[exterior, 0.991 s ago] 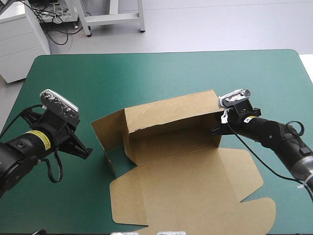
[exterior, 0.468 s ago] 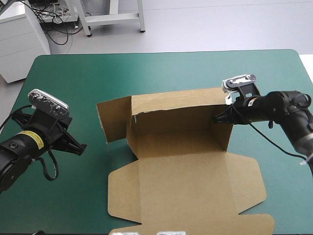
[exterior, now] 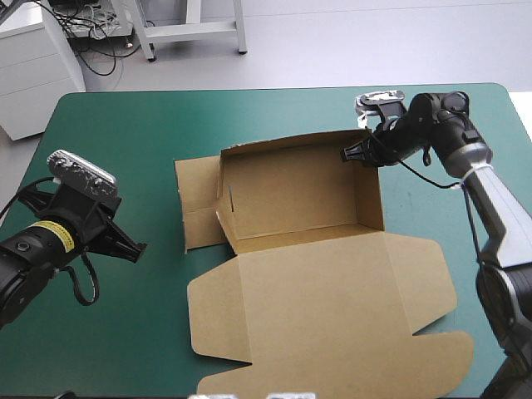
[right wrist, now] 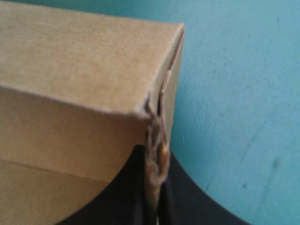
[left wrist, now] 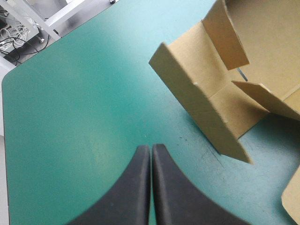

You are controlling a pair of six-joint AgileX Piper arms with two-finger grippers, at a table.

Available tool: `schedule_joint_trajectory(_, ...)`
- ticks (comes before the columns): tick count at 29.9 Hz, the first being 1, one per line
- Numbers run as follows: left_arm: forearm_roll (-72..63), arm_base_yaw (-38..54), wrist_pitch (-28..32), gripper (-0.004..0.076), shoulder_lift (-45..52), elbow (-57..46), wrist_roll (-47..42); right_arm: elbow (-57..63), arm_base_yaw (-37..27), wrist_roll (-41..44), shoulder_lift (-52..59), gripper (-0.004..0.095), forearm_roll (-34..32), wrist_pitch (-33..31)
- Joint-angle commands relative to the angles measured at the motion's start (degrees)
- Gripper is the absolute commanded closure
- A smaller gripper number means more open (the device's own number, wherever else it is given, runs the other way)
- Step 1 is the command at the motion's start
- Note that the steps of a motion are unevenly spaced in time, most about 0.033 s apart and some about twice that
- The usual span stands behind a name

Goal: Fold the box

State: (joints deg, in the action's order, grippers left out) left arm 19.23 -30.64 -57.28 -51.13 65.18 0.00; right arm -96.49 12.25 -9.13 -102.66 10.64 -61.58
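Though half-hidden — right claw [exterior: 349,155] on box [exterior: 291,195]

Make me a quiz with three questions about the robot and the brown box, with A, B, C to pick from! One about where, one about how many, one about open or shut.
1. Where does the right gripper grip the box?
A) the near lid edge
B) the far right corner
C) the left flap

2. How many grippers touch the box?
A) none
B) one
C) two

3. How are the fingers of the left gripper?
A) wide open
B) shut on the box
C) shut, holding nothing

Answers:
1 B: the right wrist view shows its fingers pinching the raised corner.
2 B: only the right one does. The left hangs over the teal-green cover beside the box.
3 C: they meet in a point with nothing between.
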Motion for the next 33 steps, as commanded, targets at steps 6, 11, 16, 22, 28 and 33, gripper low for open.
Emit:
schedule_joint_trajectory(6, 1.10, 0.12, 3.52, 0.0730, 0.56, 1.13, -1.05, -9.82, -0.26, -0.49, -6.38, 0.0715, 0.38, -3.98)
schedule_joint_trajectory(11, 1.83, 0.12, 3.56, 0.0733, 0.56, 1.13, -1.35, -14.28, -0.26, -2.08, -6.18, 0.0267, 0.38, -6.05)
schedule_joint_trajectory(16, 3.82, 0.12, 3.56, 0.0733, 0.56, 1.13, -1.82, -18.72, -0.26, -1.33, -4.57, 0.0006, 0.38, -9.99)
schedule_joint_trajectory(22, 4.21, 0.12, 3.46, 0.0733, 0.56, 1.13, -1.82, -18.72, -0.26, -0.28, 1.01, 0.0007, -1.45, -9.99)
schedule_joint_trajectory(28, 4.42, 0.12, 3.46, 0.0733, 0.56, 1.13, -1.82, -18.61, -0.26, 0.99, 6.81, 0.0009, -1.64, -9.99)
schedule_joint_trajectory(33, 5.26, 0.12, 2.89, 0.0733, 0.56, 1.13, -1.82, -17.35, -0.26, 1.27, 11.32, 0.0009, -3.18, -9.99)
